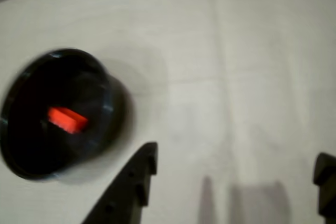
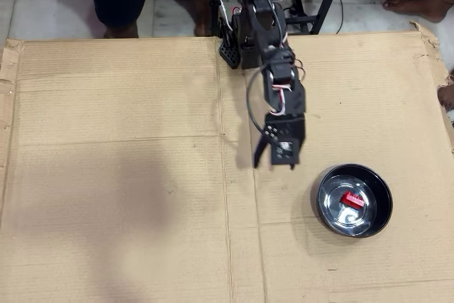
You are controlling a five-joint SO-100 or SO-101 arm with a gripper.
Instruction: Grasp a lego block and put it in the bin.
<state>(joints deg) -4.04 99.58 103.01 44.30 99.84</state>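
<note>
Block in the bin, fingers released.
I saw the block [image 2: 352, 199] inside the bin [image 2: 328, 214], clear of my spread, empty fingers [image 2: 275, 163].

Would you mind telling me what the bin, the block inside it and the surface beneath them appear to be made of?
The bin looks like polished steel, given its mirror-like interior. The lego block seems glossy red plastic. The surface is plainly brown cardboard, with visible fold creases.
</note>
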